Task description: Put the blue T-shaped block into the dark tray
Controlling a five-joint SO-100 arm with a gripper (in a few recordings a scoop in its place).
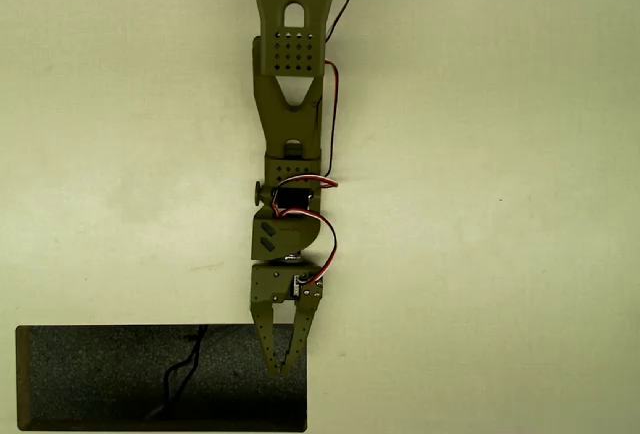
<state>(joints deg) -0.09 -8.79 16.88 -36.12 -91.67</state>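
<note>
The dark tray (100, 379) lies at the bottom left of the overhead view, with a thin crack-like line (185, 362) across its speckled floor. My olive-green arm reaches down from the top centre. Its gripper (282, 366) hangs over the tray's right end, pointing toward the bottom edge. The two fingers (266, 339) form a narrow V and their tips meet, so the gripper looks shut with nothing showing between them. The blue T-shaped block is hidden or out of view.
The cream table top (480, 254) stretches bare to the right and left of the arm. Red and black wires (330, 124) run along the arm's right side. The tray's lower rim touches the picture's bottom edge.
</note>
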